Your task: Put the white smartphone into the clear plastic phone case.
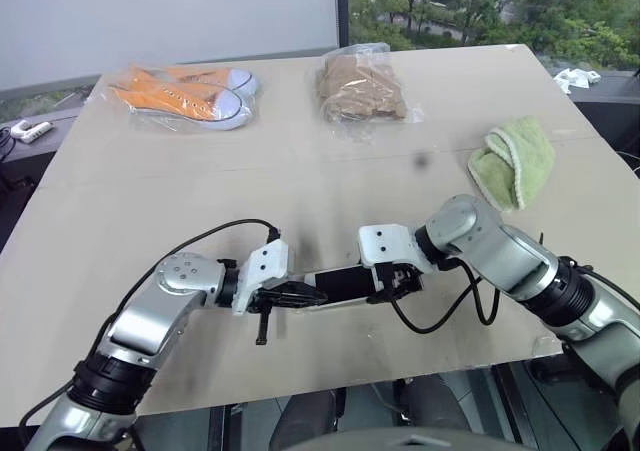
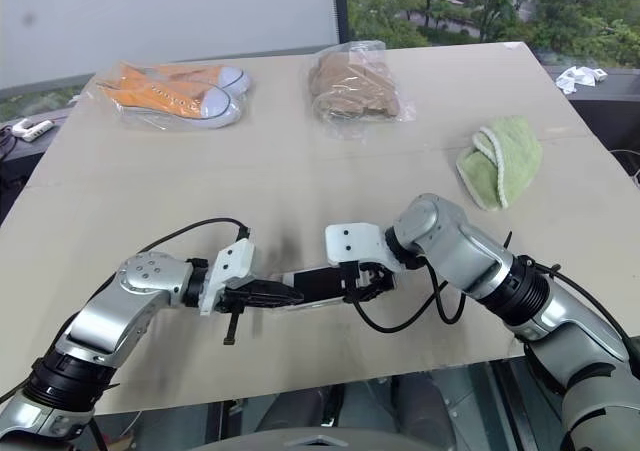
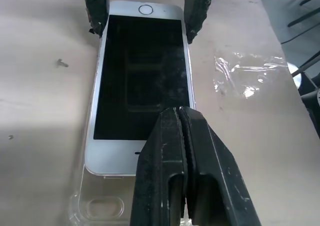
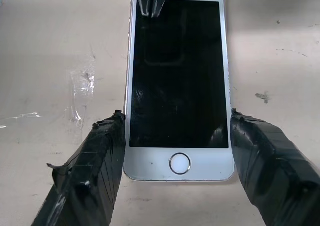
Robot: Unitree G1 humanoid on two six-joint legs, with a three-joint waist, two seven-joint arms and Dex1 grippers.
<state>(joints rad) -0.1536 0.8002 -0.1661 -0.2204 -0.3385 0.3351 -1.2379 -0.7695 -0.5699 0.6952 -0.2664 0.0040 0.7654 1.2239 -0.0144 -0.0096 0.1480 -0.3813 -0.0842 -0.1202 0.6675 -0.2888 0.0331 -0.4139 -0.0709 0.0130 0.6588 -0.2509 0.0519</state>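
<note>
So: one white smartphone (image 4: 177, 80), one clear plastic phone case (image 3: 100, 206); right tool (image 4: 177, 156) spread, straddling the phone's home-button end; left tool (image 3: 182, 186) closed, empty.

No readable text, labels, brands or numbers in any view. The white smartphone (image 4: 177, 80) has a blank black screen; the one mark on it is the plain ring of its round home button (image 4: 180, 163), with no lettering. The orange shoes (image 1: 185, 93) in their clear bag carry no legible logo or print.
</note>
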